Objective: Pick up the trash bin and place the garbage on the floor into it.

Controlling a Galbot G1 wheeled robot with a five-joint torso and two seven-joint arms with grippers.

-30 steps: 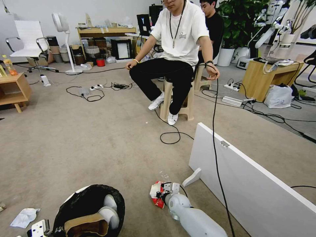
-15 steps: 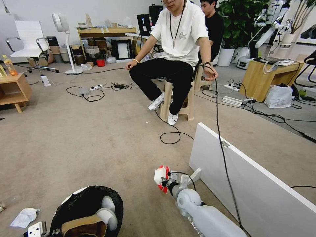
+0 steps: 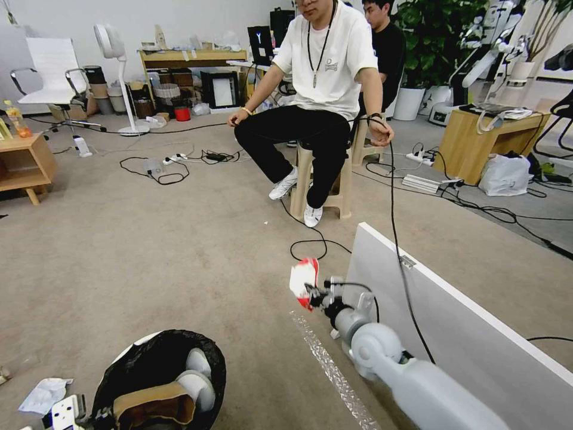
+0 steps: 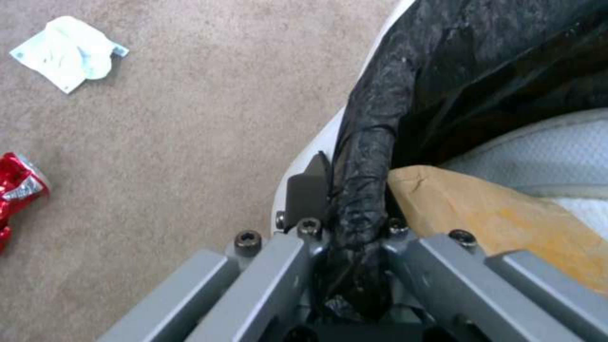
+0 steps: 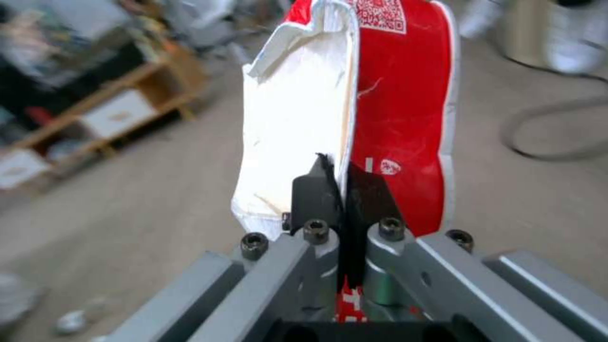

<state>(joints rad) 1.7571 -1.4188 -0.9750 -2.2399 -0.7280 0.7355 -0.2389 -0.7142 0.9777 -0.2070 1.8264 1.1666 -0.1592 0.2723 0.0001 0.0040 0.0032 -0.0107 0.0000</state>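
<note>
**Packet lifted, bin gripped**

The packet [image 3: 303, 280] hung above the floor [image 3: 179, 257], pinched in the right hand [image 3: 313, 294]. The bin [image 3: 161, 382], holding a paper bag [image 3: 156, 404], sat lower left, its rim pinched by the left hand [image 4: 345, 213].

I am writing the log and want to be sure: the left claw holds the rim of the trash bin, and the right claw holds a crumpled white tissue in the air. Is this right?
Not quite. The right claw holds the red-and-white snack packet, not a tissue; the right wrist view shows it pinched. The left claw does hold the trash bin rim.
</note>
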